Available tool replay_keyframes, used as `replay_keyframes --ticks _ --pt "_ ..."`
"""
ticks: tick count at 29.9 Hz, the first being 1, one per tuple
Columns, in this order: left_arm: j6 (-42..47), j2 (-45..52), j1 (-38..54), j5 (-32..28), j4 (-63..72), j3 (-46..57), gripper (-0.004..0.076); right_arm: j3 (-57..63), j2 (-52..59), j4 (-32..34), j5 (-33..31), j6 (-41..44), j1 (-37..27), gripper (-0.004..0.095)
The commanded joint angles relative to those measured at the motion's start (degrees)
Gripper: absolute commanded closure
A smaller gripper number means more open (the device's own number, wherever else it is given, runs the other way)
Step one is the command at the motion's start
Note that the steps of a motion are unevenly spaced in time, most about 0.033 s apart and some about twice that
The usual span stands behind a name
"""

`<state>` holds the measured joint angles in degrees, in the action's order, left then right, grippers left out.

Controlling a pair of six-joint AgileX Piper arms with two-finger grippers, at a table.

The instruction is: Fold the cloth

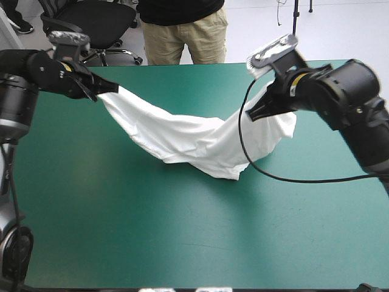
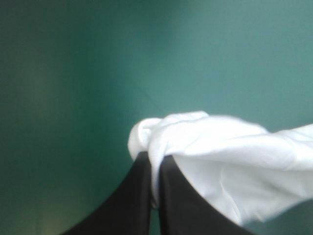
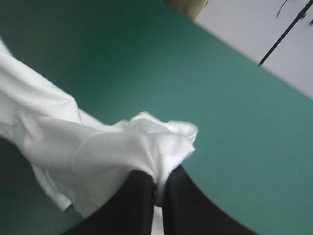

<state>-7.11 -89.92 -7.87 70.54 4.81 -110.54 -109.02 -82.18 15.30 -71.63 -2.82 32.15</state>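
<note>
T-shirt (image 1: 194, 141) is strung crosswise over the bench (image 1: 182, 243), middle sagging above it. Left gripper (image 1: 96, 92) is clamped on one end, right gripper (image 1: 255, 112) on the other, so neither arm is really nearer.

Light falls evenly from above — the teal-green cover (image 1: 182, 243) carries only a soft shadow beneath the sagging T-shirt (image 1: 194, 137). In the left wrist view the cover dims toward one side — the T-shirt glares white, its folds barely shaded. In the right wrist view, shadow pools under the T-shirt.
</note>
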Motion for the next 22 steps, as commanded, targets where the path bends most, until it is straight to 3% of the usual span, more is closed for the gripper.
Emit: replay_keyframes --ticks 1,6,15,22 --pt "-0.09 5.69 -0.07 -1.1 2.37 -8.87 0.0741 -10.85 2.64 4.48 1.21 -1.0 -0.07 0.0925" --pt "-0.09 7.74 -0.07 -5.06 5.64 -20.43 0.0741 -23.21 2.64 4.61 3.68 -3.52 -0.07 0.0926" --pt "-0.09 8.22 -0.07 -16.52 10.31 -39.27 0.0741 -38.62 2.64 3.75 17.49 -6.34 -0.07 0.0925" --pt "-0.4 8.65 -0.17 -16.61 10.44 -47.29 0.0741 -41.37 2.64 3.75 16.64 -6.34 -0.07 0.0925"
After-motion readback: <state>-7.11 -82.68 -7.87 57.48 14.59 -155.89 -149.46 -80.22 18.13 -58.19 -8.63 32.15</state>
